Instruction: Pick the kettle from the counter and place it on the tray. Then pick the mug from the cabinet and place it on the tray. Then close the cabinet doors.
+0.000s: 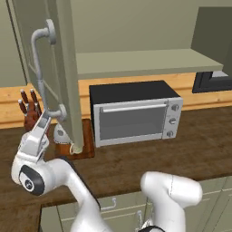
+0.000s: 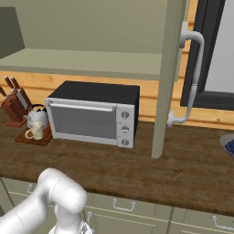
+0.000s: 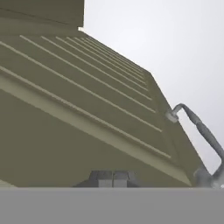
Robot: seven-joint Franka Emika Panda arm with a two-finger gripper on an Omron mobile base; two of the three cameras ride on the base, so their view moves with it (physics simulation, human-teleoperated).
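Gripper (image 1: 45,121) pressing fingers together, empty, against left cabinet door (image 1: 63,68), standing upright, swung outward. Kettle (image 2: 36,116) and mug (image 2: 34,132) sitting on tray (image 2: 42,139), mug handle pointing left.

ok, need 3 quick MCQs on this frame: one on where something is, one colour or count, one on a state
1. Where is the mug?
A. on the tray
B. inside the microwave
C. on the cabinet shelf

2. How many knobs does the microwave have?
A. one
B. three
C. five

3. The cabinet doors are:
A. both shut
B. removed
C. both open

Key: 1 A, the mug stands beside the kettle on the tray. 2 B, three round knobs run down its right panel. 3 C, the left door and right door stand edge-on, baring the shelf.
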